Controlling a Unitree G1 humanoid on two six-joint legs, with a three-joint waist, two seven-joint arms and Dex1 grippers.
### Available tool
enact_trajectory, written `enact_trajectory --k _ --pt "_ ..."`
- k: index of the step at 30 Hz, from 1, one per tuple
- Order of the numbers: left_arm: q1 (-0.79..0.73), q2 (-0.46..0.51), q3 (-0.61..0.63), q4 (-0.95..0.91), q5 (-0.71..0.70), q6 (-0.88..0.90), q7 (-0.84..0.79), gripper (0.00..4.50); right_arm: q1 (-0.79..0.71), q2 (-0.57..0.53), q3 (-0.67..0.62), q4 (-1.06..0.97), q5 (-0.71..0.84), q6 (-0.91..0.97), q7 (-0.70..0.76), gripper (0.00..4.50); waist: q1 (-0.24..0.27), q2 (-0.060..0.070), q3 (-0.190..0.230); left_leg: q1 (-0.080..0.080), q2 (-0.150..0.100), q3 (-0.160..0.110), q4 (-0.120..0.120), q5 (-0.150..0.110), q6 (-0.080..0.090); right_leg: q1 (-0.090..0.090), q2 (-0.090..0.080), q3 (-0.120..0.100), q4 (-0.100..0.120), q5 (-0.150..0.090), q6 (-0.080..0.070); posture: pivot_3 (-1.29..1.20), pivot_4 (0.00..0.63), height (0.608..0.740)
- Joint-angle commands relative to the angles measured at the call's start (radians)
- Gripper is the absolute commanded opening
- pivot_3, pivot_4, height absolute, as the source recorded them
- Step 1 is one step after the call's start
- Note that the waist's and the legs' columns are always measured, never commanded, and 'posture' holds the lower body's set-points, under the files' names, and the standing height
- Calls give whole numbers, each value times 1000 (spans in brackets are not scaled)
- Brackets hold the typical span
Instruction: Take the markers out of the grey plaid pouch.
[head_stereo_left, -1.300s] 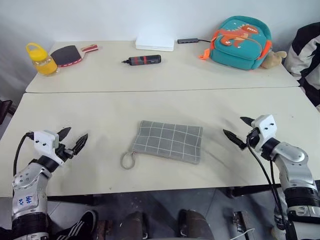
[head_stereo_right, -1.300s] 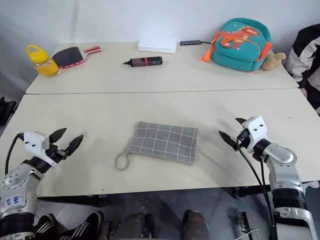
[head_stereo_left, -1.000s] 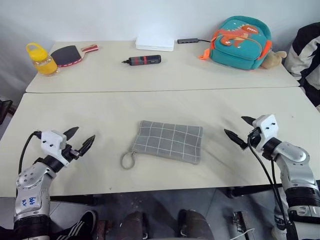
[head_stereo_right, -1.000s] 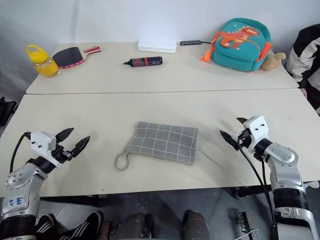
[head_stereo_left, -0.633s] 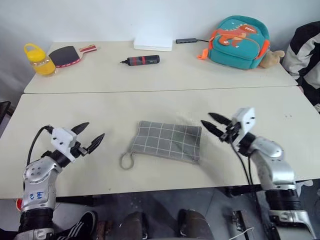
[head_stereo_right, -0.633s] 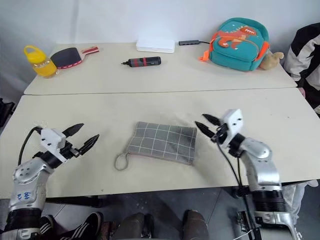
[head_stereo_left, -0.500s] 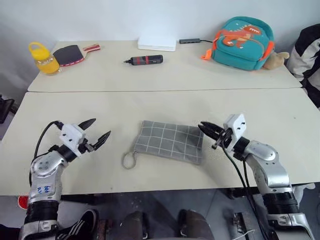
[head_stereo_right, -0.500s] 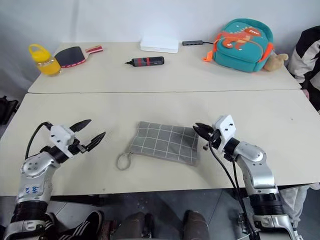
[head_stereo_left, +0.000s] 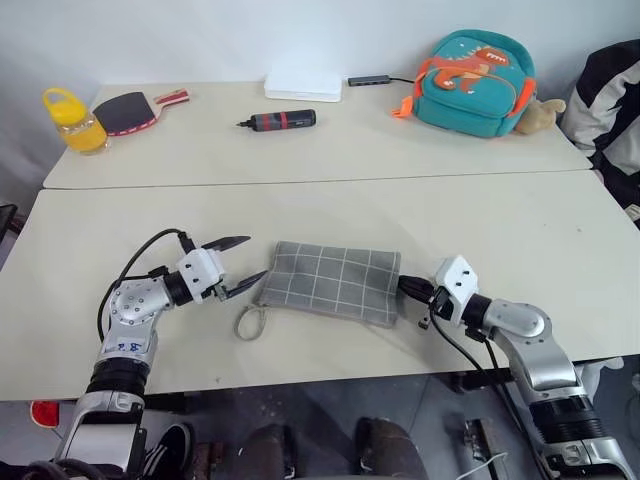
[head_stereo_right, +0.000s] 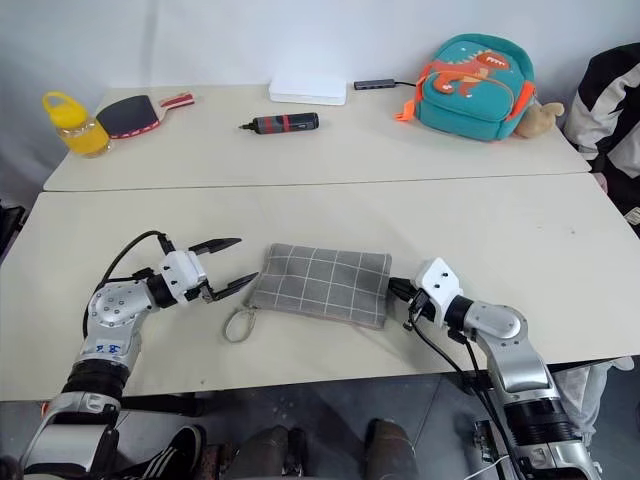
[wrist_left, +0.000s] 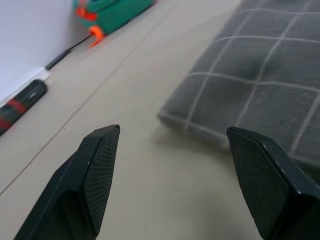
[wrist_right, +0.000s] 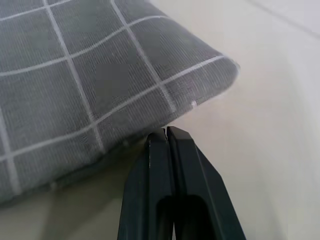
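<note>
Our right gripper (wrist_right: 167, 137) has its two black fingers pressed together at the right-hand edge of the grey plaid pouch (head_stereo_left: 330, 282), tips meeting just where the fabric touches the table. Whether a fold of cloth or a zip tab is caught between them we cannot tell; nothing shows between the tips, so we read this as pinning or pinching that end to keep the pouch from sliding.

Our left gripper (head_stereo_left: 238, 265) points level toward the pouch's opposite short edge with its fingers spread wide and nothing between them. One fingertip sits just beside the pouch's near corner, close to the grey wrist loop (head_stereo_left: 249, 322). We judge the wide spread is there to take the fabric edge or its opening once the other end is anchored.

The pouch lies flat on the near table (head_stereo_left: 560, 230), between our two grippers, and looks shut. The markers are presumably inside it, so the task has barely begun.

On the far table, well apart from the work, stand a black cylinder with a red band (head_stereo_left: 278, 121), a teal dinosaur backpack (head_stereo_left: 478, 68), a paddle (head_stereo_left: 128, 110) and a yellow jar (head_stereo_left: 66, 120).
</note>
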Motion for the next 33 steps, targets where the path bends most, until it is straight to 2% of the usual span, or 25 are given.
enact_trajectory --k 1,5,9,13,19,33 --pt "-36 23 27 39 -29 -34 -19 3645 -16 -43 -91 -26 46 -3 -2 58 0 0 0 0 0 0 0 0 0 0 0 0 0 0 0 0 150 740" --pt "-18 48 53 58 -69 -46 -51 3645 -42 -36 -158 -68 136 42 -5 58 -1 0 0 0 0 0 0 0 0 0 0 0 0 0 0 0 150 740" --pt "9 56 47 63 -73 -88 -91 3645 -72 35 -128 -124 185 93 -19 58 -5 0 0 0 1 0 0 0 0 0 1 0 0 0 0 0 150 740" --pt "1 57 44 91 -55 -126 -92 3645 -78 98 -43 -115 122 92 -47 58 -2 0 0 0 1 0 0 0 0 0 0 0 0 0 0 0 150 740" --pt "-10 62 21 137 -17 -206 -92 3645 -66 123 69 23 -83 22 -159 58 -1 0 0 0 0 -1 0 0 0 0 -1 0 1 0 0 0 150 740" --pt "-150 -11 -49 235 24 -300 -80 3645 -40 125 70 -24 -85 23 -156 58 -3 -1 0 0 0 -1 0 0 0 0 0 -1 2 0 0 0 150 740"
